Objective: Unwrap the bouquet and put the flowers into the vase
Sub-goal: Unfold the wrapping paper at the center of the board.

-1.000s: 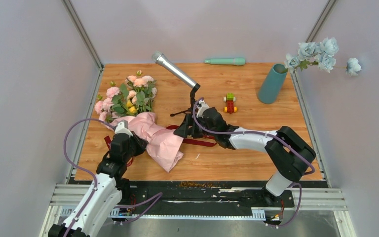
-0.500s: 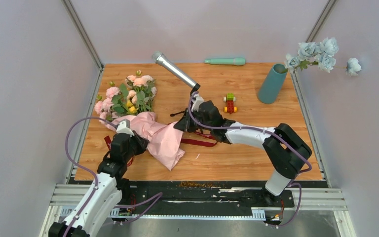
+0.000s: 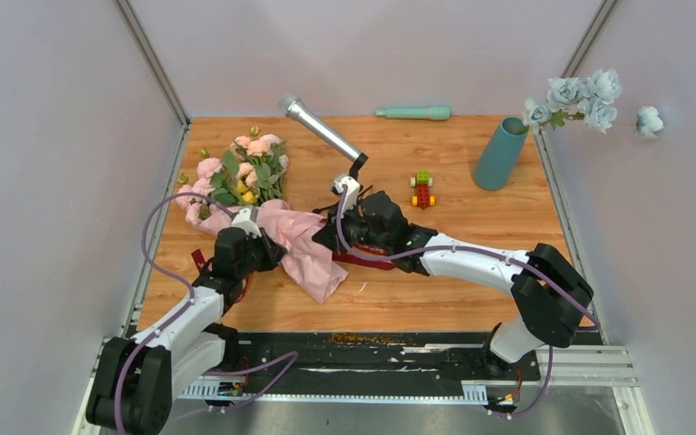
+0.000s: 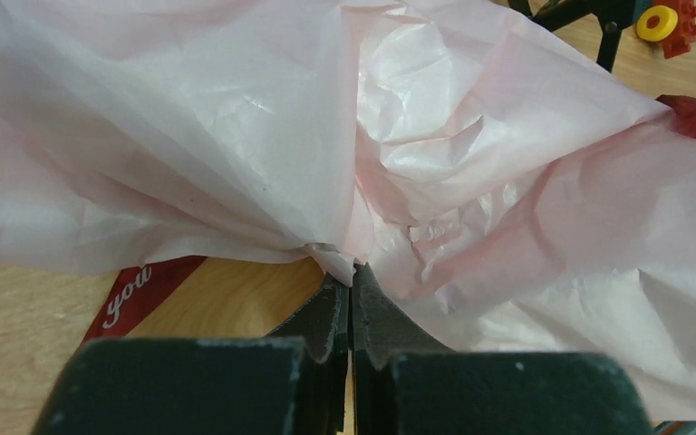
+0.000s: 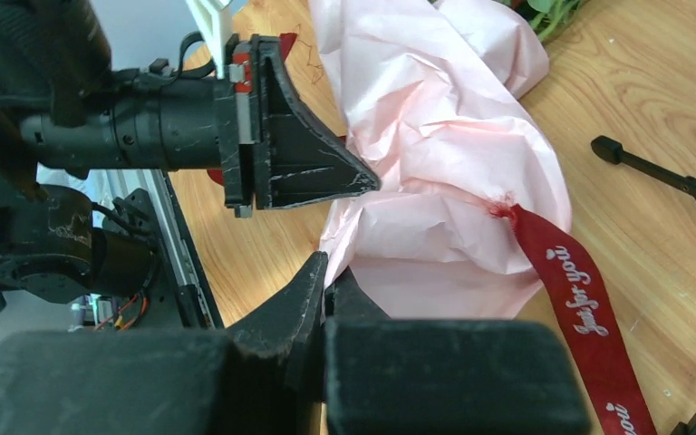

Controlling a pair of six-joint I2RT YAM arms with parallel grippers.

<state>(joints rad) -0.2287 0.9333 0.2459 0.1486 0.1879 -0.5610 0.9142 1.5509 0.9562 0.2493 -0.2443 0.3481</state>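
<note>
Left gripper (image 3: 270, 256) - jaws pressed together, pinching a fold of the pink paper wrap (image 4: 417, 136) right at its tips; the left wrist view shows the sheet bunched into the jaws. A bit of dark red ribbon (image 4: 140, 290) lies on the table (image 3: 399, 154) just below-left of those tips. The bouquet (image 3: 263, 213) lies on its side. The flowers (image 3: 240, 172) - pink, yellow and cream roses with green leaves - sit beyond the left gripper toward the back-left of the table, stems hidden in the wrap. The wrap spreads loose and crumpled between the two grippers.

Right gripper (image 3: 324, 243) faces the left one from the other side of the paper. Its jaws are closed, with the tips meeting on the near edge of the wrap (image 5: 435, 181), which looks pinched. The right wrist view has the left gripper (image 5: 362, 181) just above, close but apart. The ribbon (image 5: 571, 299) runs out from under the paper beside the right gripper's tips.

Microphone (image 3: 322, 130) on its stand is behind the right gripper. Small toy car (image 3: 422, 189) is behind it and to its right. Mint-green rod (image 3: 412, 112) lies at the back edge. The vase (image 3: 500, 152) stands tilted, well apart to the right of the right gripper, near the back-right corner; pale blue flowers (image 3: 580, 95) are just beside its mouth.
</note>
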